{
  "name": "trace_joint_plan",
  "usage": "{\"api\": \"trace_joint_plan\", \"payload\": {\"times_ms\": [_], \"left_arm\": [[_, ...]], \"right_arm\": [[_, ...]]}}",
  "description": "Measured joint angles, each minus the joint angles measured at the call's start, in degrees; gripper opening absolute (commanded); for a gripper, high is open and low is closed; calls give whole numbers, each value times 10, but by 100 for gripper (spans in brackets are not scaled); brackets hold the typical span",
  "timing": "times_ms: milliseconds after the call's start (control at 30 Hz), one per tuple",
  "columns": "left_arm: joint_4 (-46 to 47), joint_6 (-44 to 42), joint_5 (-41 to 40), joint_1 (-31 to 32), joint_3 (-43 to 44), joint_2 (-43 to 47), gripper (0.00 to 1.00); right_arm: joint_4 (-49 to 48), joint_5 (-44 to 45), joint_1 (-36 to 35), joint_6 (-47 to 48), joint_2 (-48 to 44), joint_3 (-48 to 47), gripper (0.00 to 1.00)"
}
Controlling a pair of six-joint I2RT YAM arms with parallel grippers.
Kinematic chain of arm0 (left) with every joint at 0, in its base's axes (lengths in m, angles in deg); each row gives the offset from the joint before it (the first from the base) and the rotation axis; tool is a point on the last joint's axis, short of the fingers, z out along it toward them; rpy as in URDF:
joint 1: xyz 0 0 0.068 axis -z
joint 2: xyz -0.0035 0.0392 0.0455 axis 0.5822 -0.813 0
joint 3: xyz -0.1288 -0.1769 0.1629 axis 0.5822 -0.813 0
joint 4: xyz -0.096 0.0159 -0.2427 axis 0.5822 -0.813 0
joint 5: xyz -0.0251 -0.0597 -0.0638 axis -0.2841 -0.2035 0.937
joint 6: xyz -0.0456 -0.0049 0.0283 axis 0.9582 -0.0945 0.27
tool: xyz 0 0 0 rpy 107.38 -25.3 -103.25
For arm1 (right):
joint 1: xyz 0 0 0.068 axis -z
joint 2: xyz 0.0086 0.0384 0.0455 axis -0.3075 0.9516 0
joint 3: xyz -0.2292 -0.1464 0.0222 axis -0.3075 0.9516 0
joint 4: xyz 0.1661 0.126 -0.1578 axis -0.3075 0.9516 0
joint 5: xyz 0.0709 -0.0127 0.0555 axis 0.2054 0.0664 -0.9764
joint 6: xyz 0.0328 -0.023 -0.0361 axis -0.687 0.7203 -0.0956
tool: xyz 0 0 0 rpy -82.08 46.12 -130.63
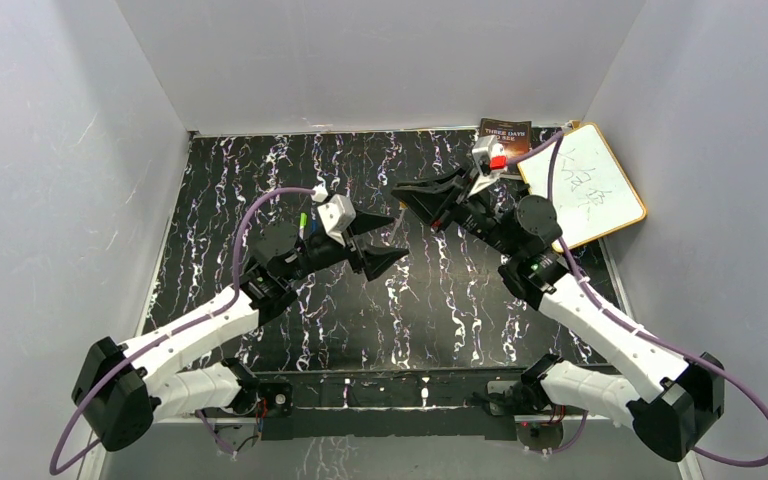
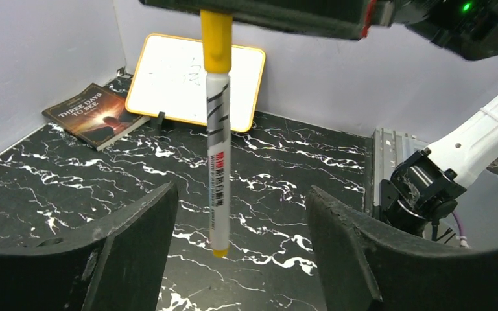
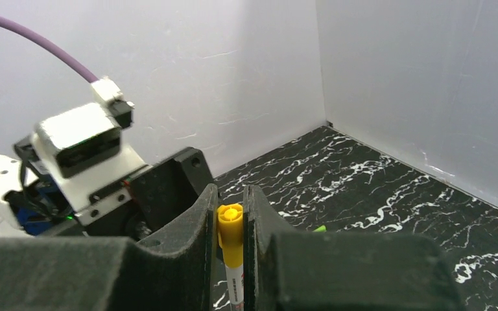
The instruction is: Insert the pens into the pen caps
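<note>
left jaws stand wide apart in the top view and hold nothing, hovering above the middle of the desk (image 1: 440, 300). right jaws, just beyond them toward the far edge, are pressed together with their tips pointing at the left pair. whatever they grip is too thin to make out from up here. a whiteboard (image 1: 585, 185) and a book (image 1: 505, 130) sit in the far right corner.

from the left wrist, the two dark fingers (image 2: 136, 240) spread to either side with only air between them. a white pen (image 2: 218, 162) hangs upright in that gap, touching neither finger. its top wears an orange-yellow cap (image 2: 216, 42), which disappears into the right jaws overhead. its lower end is clear of the desk. the whiteboard leans against the wall behind it and the book is propped up beside it.

from the right wrist, the right jaws are pinched tight on the orange-yellow cap, with the white barrel dropping below. a sliver of green (image 3: 318, 228) lies on the desk beyond, too small to identify.
</note>
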State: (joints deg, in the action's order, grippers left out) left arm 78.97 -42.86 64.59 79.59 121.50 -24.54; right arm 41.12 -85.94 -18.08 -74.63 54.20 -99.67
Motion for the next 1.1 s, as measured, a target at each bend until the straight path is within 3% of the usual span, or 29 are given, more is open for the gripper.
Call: {"api": "trace_joint_plan", "payload": {"times_ms": [233, 467, 767, 1100], "left_arm": [[-45, 7, -22, 0, -24, 92, 73], [-85, 11, -54, 0, -45, 205, 73], [-116, 11, -62, 0, -45, 194, 73], [-123, 9, -64, 0, -52, 192, 73]], "right_arm": [[-109, 58, 0, 66, 22, 95, 0], [-238, 83, 0, 142, 149, 215, 0], [-417, 73, 1, 165, 271, 256, 0], [-493, 66, 1, 163, 353, 275, 0]]}}
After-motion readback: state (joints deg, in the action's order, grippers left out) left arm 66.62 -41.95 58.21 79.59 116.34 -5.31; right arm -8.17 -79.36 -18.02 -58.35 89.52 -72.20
